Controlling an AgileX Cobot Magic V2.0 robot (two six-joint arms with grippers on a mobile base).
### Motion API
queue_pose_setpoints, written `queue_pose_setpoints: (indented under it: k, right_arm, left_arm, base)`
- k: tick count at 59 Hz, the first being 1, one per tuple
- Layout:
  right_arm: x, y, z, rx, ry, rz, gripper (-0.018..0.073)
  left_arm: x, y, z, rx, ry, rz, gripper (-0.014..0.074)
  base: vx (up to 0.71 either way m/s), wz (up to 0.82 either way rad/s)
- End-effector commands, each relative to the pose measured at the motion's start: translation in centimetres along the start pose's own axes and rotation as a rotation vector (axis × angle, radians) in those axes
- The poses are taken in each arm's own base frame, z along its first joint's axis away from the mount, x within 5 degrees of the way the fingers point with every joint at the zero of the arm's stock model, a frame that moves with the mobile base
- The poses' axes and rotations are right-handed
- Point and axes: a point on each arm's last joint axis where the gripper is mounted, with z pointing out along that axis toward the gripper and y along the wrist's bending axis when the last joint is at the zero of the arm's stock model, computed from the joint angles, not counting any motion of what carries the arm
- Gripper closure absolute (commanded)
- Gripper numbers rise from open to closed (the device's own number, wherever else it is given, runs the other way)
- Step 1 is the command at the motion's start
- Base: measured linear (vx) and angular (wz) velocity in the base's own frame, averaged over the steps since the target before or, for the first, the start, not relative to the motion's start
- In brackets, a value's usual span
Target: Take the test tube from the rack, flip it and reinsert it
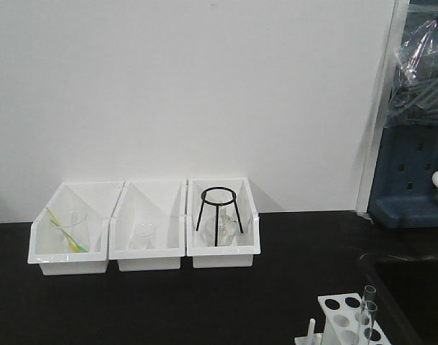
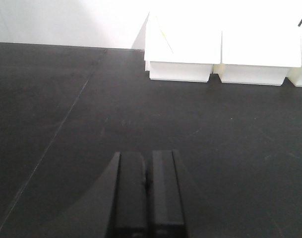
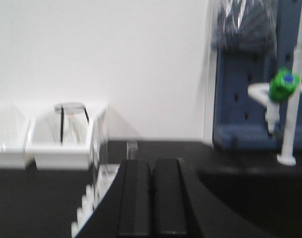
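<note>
While both my claws are closed on nothing, the tube [image 1: 367,307] stands upright in the rack [image 1: 339,309]. My right claw [image 3: 151,166] sits just right of the rack and is the nearer. My left claw [image 2: 148,161] is over the table [image 2: 66,124], with the rack out of its view. The sink rim [image 1: 391,260] lies right of the rack, and open room lies to its left.
</note>
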Motion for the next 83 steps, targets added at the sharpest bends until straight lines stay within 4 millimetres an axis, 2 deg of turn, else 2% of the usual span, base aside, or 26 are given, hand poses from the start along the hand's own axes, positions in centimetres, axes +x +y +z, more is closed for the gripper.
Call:
queue_pose_setpoints:
  k: [1,5,9,13,17,21,29,39,47,53,64,69,74,78,83]
  right_arm:
    - [-6.1,0.1,-0.5,-0.017,-0.239,0.014,0.0568]
    - [-9.3,0.1,0.1,-0.014,-0.26,-0.008,0.0568]
    - [-12.2,0.2,1.8,-0.019,-0.269,-0.018,0.0568]
    - [-13.9,0.2,4.8,-0.029,-0.242,-0.016,0.0568]
    - [-14.3,0.3,7.9,-0.037,-0.195,-0.004,0.0568]
    - [-14.1,0.3,10.2,-0.038,-0.15,0.017,0.0568]
    - [-13.1,0.3,13.2,-0.042,-0.086,0.023,0.0567]
    - [-12.6,0.3,13.8,-0.045,-0.073,0.01,0.0538]
    - [-12.6,0.3,13.8,-0.046,-0.07,0.007,0.0443]
    - [-12.6,0.3,13.8,-0.046,-0.069,0.007,0.0315]
    - [-12.7,0.4,13.8,-0.047,-0.086,0.01,-0.0025]
    - [-12.7,0.4,13.8,-0.047,-0.085,0.01,-0.0124]
    - [-12.8,0.3,13.8,-0.045,-0.09,0.03,-0.017]
    - [-12.6,0.3,13.8,-0.046,-0.081,0.032,-0.0168]
    - [-10.1,0.6,13.9,-0.07,-0.026,-0.001,-0.0155]
  left_arm:
    - [-0.7,-0.2,0.0,0.022,-0.086,-0.003,0.0603]
    - [-0.7,-0.2,0.0,0.022,-0.086,-0.003,0.0603]
    - [-0.7,-0.2,0.0,0.022,-0.086,-0.003,0.0603]
    - [-0.7,-0.2,0.0,0.022,-0.086,-0.003,0.0603]
    - [-0.7,-0.2,0.0,0.022,-0.086,-0.003,0.0603]
    - [-0.7,-0.2,0.0,0.022,-0.086,-0.003,0.0603]
    - [-0.7,-0.2,0.0,0.022,-0.086,-0.003,0.0603]
    - [-0.7,-0.2,0.0,0.022,-0.086,-0.003,0.0603]
    - [-0.7,-0.2,0.0,0.022,-0.086,-0.003,0.0603]
    - [-0.7,-0.2,0.0,0.022,-0.086,-0.003,0.0603]
    - [-0.7,-0.2,0.0,0.022,-0.086,-0.003,0.0603]
    - [-0.7,-0.2,0.0,0.022,-0.086,-0.003,0.0603]
    - [-0.7,-0.2,0.0,0.022,-0.086,-0.003,0.0603]
    - [-0.7,-0.2,0.0,0.022,-0.086,-0.003,0.0603]
    - [-0.7,-0.2,0.0,0.022,-0.086,-0.003,0.0603]
  base:
    - [0.0,0.0]
    - [0.0,0.01]
    - [0.0,0.01]
    - [0.0,0.0]
    - [0.0,0.0]
    - [0.0,0.0]
    - [0.0,0.0]
    - [0.0,0.0]
    - [0.0,0.0]
    - [0.0,0.0]
    - [0.0,0.0]
    - [0.0,0.0]
    - [0.0,0.0]
    - [0.0,0.0]
    - [0.0,0.0]
